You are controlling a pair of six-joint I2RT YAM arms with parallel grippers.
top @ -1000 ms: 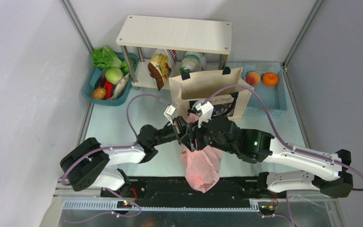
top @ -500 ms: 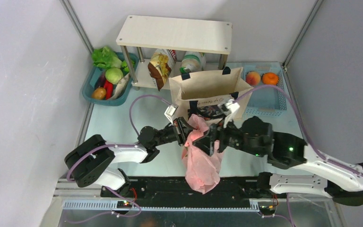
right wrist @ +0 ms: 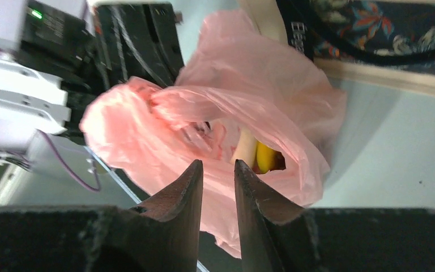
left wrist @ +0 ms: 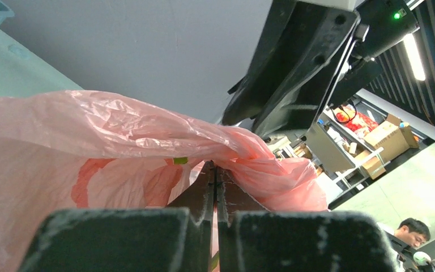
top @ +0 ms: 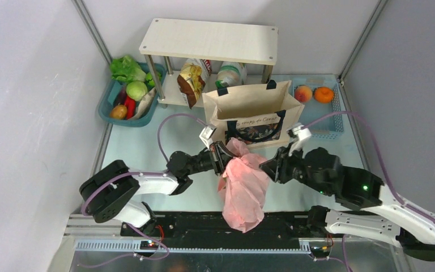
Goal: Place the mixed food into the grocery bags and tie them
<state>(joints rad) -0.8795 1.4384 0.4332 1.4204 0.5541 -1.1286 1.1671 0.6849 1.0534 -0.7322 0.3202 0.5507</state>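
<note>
The left arm (top: 150, 182) and right arm (top: 362, 225) share glossy white shells between bulky black joints. A lilac cable (top: 170, 117) loops off each wrist, beside a small white box (top: 206, 135). A green light (top: 364, 187) glows at 3 o'clock from the right gripper (top: 263, 166), whose tapered fingers (right wrist: 181, 195) look dark brown.

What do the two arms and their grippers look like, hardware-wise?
The left arm and right arm both pair white shells with black joint housings. A purple cable loops off the left arm and another off the right. Each wrist carries a white camera block. The right arm shows a green LED. The left gripper and right gripper are black, with dark tapered fingers.
</note>
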